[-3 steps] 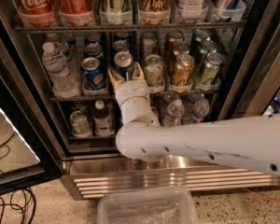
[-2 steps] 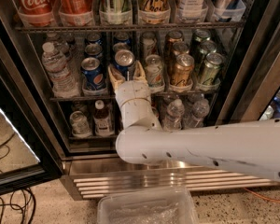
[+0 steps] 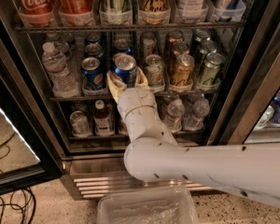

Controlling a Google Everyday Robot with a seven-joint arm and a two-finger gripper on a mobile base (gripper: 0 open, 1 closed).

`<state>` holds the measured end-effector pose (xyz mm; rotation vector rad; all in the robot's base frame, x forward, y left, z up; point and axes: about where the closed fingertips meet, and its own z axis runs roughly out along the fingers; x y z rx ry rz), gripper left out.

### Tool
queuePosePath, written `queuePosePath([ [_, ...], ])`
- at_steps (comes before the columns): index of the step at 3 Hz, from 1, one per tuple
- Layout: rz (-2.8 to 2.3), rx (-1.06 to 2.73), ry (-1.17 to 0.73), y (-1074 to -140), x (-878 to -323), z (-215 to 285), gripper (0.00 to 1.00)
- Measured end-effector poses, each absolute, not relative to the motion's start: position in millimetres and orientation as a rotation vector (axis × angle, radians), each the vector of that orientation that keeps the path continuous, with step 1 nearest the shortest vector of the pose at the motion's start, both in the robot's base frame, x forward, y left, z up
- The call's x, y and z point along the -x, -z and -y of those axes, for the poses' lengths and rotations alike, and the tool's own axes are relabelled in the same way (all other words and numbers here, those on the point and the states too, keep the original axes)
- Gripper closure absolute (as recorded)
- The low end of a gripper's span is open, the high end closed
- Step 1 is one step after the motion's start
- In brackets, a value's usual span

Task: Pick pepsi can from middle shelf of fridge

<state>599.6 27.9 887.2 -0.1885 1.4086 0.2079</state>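
The fridge [image 3: 9,101] stands open with its black door frame. Its middle shelf [image 3: 65,97] is a wire rack holding cans and a water bottle. My gripper [image 3: 127,77] reaches in at the front of this shelf, its yellowish fingers [image 3: 113,84] on either side of a blue pepsi can [image 3: 126,68] with a silver top. The fingers hold the can, which is tilted a little and stands at the shelf's front edge. A second pepsi can [image 3: 92,73] stands just to its left. My white arm [image 3: 200,169] runs in from the lower right.
A gold can [image 3: 181,70], a green can [image 3: 208,68] and a white-green can [image 3: 154,70] stand right of the gripper. A water bottle [image 3: 56,66] is at left. Tall cans fill the top shelf [image 3: 130,27]. Small bottles sit below. A clear plastic bin [image 3: 147,209] lies on the floor.
The gripper with the pepsi can has drawn slightly back and up toward the shelf's front. The arm has shifted a little.
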Motion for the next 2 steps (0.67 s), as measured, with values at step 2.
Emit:
queuePosePath([
  [2, -1.500, 0.316, -0.378, -882.8, -564.5, -17.6, 1.00],
])
